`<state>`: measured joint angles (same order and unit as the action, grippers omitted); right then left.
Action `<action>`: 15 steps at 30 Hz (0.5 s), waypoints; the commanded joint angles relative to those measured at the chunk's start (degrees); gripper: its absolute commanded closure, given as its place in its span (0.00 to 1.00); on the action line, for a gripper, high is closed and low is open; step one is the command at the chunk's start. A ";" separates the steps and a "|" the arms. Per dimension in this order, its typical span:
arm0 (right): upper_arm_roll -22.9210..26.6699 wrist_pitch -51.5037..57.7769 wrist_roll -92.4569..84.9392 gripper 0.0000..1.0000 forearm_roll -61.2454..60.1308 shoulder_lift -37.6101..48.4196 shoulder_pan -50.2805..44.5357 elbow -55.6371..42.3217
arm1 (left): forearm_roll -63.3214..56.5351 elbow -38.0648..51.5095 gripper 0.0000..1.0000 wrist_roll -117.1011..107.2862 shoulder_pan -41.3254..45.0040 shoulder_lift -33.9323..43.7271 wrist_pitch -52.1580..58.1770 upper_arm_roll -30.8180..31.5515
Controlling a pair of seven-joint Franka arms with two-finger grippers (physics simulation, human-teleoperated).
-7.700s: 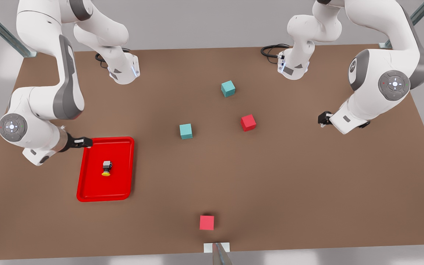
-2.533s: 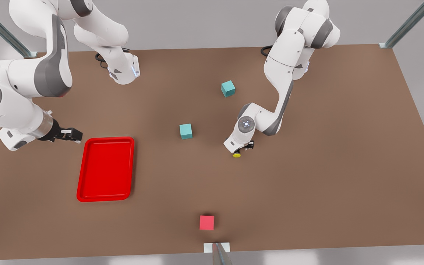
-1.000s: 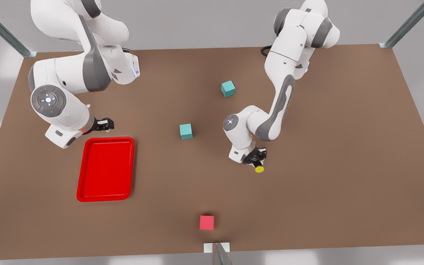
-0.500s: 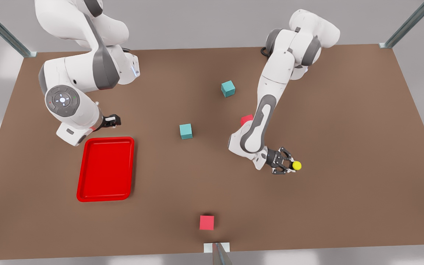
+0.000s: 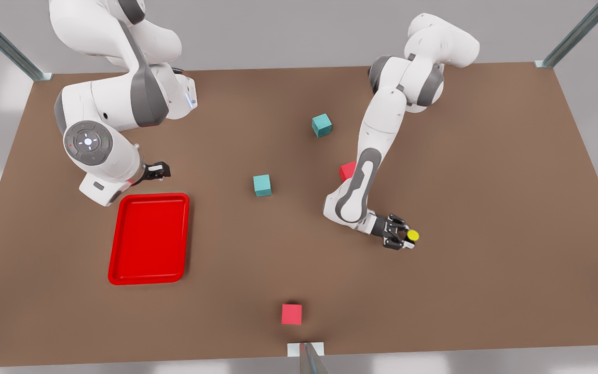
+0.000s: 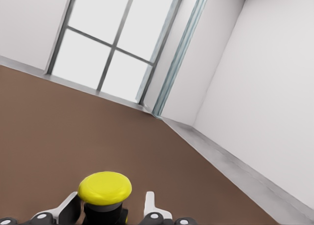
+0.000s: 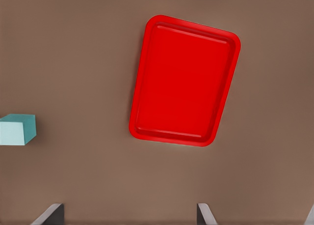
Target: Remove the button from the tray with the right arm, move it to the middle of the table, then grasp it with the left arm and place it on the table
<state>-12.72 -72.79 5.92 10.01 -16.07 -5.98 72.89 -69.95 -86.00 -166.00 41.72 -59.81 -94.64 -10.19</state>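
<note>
I see the scene evenly and brightly lit from above, with only faint, soft shadows hugging the cubes and the arms on the matte tabletop (image 5: 486, 208), which gives off no glare. The red tray (image 5: 122, 239) carries a mild gloss along its rim. Through my left wrist camera, pale daylight comes in from a window (image 6: 113, 38) beyond the tabletop's far edge, and everything looks slightly soft.

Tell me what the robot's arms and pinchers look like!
Two white jointed arms with grey joint sections. Round grey caps carry small lights. Each ends in a black two-finger gripper: the left gripper, the right gripper. Black cables coil at one base.
</note>
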 commanded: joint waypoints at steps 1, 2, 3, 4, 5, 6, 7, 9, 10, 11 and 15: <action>-0.02 0.02 0.14 0.00 -0.08 0.08 0.00 -0.02 | 0.60 0.04 0.00 -27.88 0.11 -0.04 -0.02 0.00; -0.02 0.02 0.06 0.00 -0.08 0.07 0.00 -0.02 | 0.60 0.04 0.00 -27.97 0.03 -0.04 -0.02 0.00; -0.02 0.02 0.06 0.00 -0.08 0.08 -0.09 -0.02 | 0.52 0.04 0.00 -28.06 0.02 -0.04 -0.19 0.00; -0.02 0.02 0.14 0.00 -0.08 0.08 -0.09 -0.02 | 0.43 0.04 0.00 -28.06 0.02 -0.04 -0.28 0.00; -0.02 0.02 0.14 0.00 -0.08 0.08 -0.09 -0.02 | 0.60 0.04 0.00 -28.06 0.02 -0.04 -0.37 0.00; -0.02 0.02 0.14 0.00 -0.08 0.08 -0.09 -0.02 | 0.52 0.04 0.00 -28.06 0.02 0.04 -0.46 0.00; -0.02 0.02 0.14 0.00 -0.08 0.08 -0.09 -0.11 | 0.43 0.04 0.00 -28.06 0.02 0.04 -0.46 0.00; -0.02 0.02 0.14 0.00 0.01 0.08 -0.70 -0.20 | 0.25 0.04 0.00 -27.97 0.02 0.22 -0.46 0.00; -0.02 0.02 0.14 0.00 0.01 0.08 -0.79 -0.29 | 0.25 0.04 0.00 -27.88 0.02 0.31 -0.46 0.00; -0.02 0.02 0.14 0.00 0.10 0.08 -0.79 -0.29 | 0.43 0.04 0.00 -27.62 0.02 0.40 -0.46 0.00; -0.02 0.02 0.14 0.00 0.27 0.08 -0.79 -0.38 | 0.43 0.04 0.00 -27.00 0.20 1.10 0.33 -0.09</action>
<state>-12.73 -72.81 5.99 10.23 -16.07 -6.77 72.58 -69.55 -85.98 -166.00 41.90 -58.93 -94.78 -10.23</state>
